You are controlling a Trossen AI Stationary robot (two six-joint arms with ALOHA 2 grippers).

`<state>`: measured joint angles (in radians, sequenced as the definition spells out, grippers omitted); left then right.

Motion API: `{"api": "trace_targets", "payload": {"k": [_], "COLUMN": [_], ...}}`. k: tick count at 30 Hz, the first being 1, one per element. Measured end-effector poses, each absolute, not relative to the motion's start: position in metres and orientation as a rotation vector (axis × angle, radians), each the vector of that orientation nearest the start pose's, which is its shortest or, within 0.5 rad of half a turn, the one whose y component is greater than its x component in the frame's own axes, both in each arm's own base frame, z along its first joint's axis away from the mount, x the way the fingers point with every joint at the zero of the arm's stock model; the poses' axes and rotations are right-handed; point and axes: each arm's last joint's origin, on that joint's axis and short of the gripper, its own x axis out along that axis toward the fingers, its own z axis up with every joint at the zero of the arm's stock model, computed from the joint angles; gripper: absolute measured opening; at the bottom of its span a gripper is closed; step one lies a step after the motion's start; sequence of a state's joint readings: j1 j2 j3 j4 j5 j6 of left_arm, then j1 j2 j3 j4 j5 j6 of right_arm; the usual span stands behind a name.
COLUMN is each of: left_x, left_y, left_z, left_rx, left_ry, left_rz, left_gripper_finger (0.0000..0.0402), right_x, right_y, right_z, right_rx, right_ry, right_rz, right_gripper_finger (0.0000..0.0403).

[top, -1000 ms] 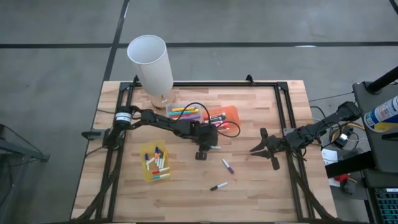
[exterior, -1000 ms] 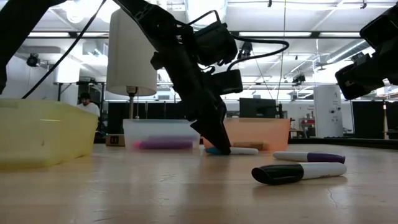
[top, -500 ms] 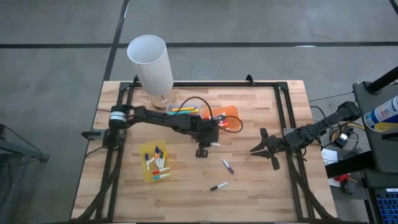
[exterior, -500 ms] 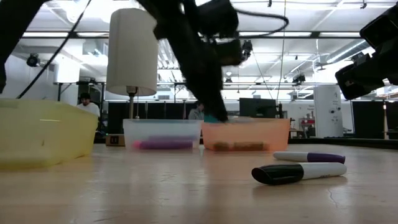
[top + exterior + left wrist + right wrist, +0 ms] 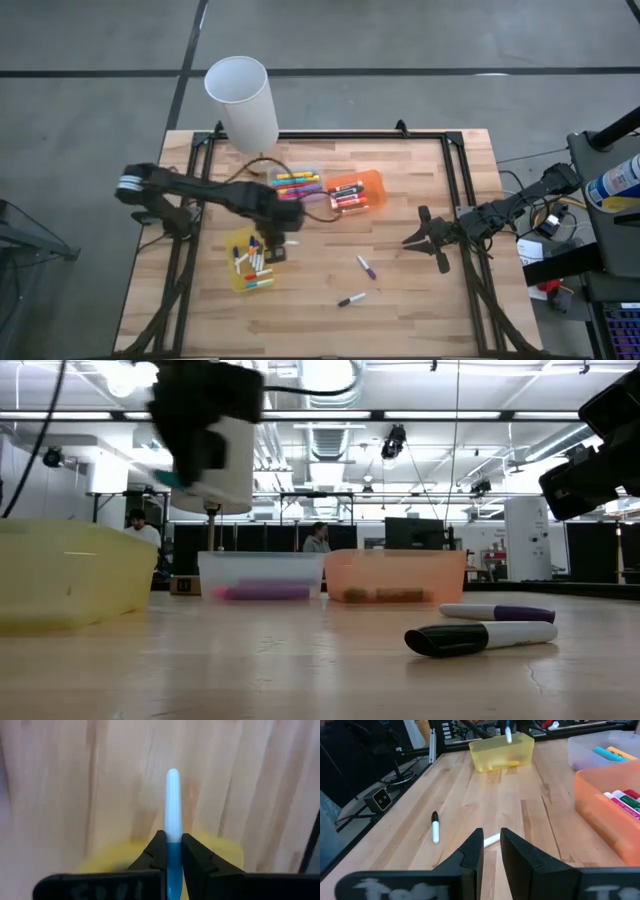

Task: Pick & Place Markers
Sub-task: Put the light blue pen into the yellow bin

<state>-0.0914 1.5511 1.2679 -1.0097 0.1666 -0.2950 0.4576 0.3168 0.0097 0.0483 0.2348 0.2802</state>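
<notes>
The left gripper (image 5: 170,851) is pinching a blue-and-white marker (image 5: 172,815) between its fingers, the pen's pale end pointing forward out of the jaws, and it is hanging over the yellow tray (image 5: 240,275) at lower left of centre in the high view, so the step in hand looks like the carry-and-drop. The next move likely calls for lowering a little inside the tray's walls and letting the jaws part so the pen lands among the markers already lying there, not across the rim. The right gripper (image 5: 424,236) is waiting at the right of the high view above the table's edge, its fingers standing narrowly apart and holding nothing. On the bare wood two loose markers are waiting: a purple-capped marker (image 5: 367,267) and a black-capped marker (image 5: 350,299) below it. The clear tray (image 5: 277,189) and the orange tray (image 5: 371,182) near the middle are holding more pens. A tall white cylinder (image 5: 243,102) is standing at upper left. No brand or lettering is readable; the markers' barrels carry print too small to make out.
</notes>
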Motion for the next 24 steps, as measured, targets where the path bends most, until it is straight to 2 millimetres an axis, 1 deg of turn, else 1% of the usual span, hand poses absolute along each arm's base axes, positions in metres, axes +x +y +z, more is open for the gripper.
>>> {"api": "trace_targets", "payload": {"k": [7,11,13,16,24], "left_x": [0.228,0.205,0.199,0.196,0.197], "left_y": [-0.037,-0.037,-0.036,-0.036,-0.036], "left_z": [0.247,0.227,0.222,0.216,0.221], "left_rx": [-0.476,-0.557,-0.606,-0.639,-0.660], "left_ry": [1.354,1.393,1.377,1.358,1.325], "left_rz": [0.118,0.178,0.200,0.216,0.189], "left_gripper_finger": [0.0047,0.0048,0.0049,0.0051,0.0056], "right_x": [0.105,0.105,0.105,0.105,0.105], "right_y": [0.044,0.044,0.044,0.044,0.044], "right_z": [0.144,0.144,0.144,0.144,0.144], "right_rx": [0.190,0.190,0.190,0.190,0.190], "right_ry": [0.272,0.273,0.273,0.272,0.273], "right_rz": [0.186,0.186,0.186,0.186,0.186], "right_gripper_finger": [0.0061,0.0061,0.0061,0.0061,0.0061]}}
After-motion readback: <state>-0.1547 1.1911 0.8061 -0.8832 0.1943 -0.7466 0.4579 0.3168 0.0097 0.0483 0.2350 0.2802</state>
